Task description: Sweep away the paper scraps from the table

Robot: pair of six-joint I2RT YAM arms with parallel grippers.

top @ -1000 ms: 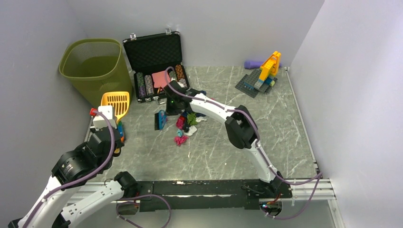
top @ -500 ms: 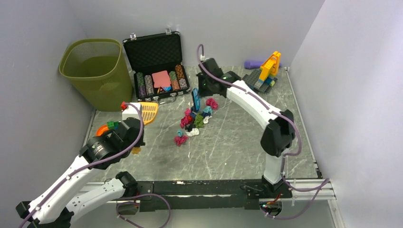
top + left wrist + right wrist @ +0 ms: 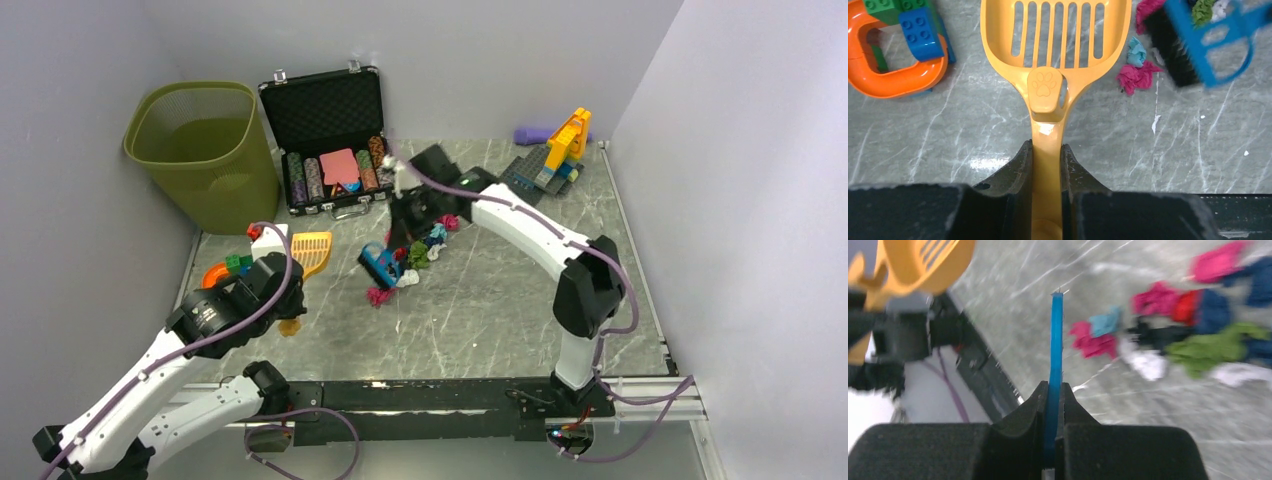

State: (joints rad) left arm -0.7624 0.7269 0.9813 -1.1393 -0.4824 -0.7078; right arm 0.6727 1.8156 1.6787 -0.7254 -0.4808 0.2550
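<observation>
Paper scraps lie in one loose heap near the middle of the desk. A pink one sits a little apart at the heap's 7 o'clock.

**Change.** Half a second earlier the blue brush stood upright at the heap's 12 o'clock edge. It now lies tilted at the 8 o'clock edge, so a stroke seems to have crossed the heap toward the yellow scoop. Over the last second the scoop itself has come a little closer to the heap, at its 9 o'clock, with its mouth facing the scraps. The scraps have hardly moved, and none is in the scoop yet. By this reading the sweep is under way and the collecting is still to come.

**Grips.** The left fingers are narrow, clamped on the scoop's handle. The right fingers are pressed shut on the thin blue handle of the brush.

**Views compared.**
- The left wrist view best shows the scoop's slotted floor, which is bare. It also shows the brush's black bristles just beyond the scoop's 2 o'clock corner, with a pink and a pale-blue scrap between them.
- The same view shows an orange ring toy with bricks at 10 o'clock.
- The right wrist view is blurred. It shows the brush handle edge-on, the scraps spread toward 2 o'clock and the scoop at 10 o'clock.
- Only the top view shows the bin and the open case.
</observation>
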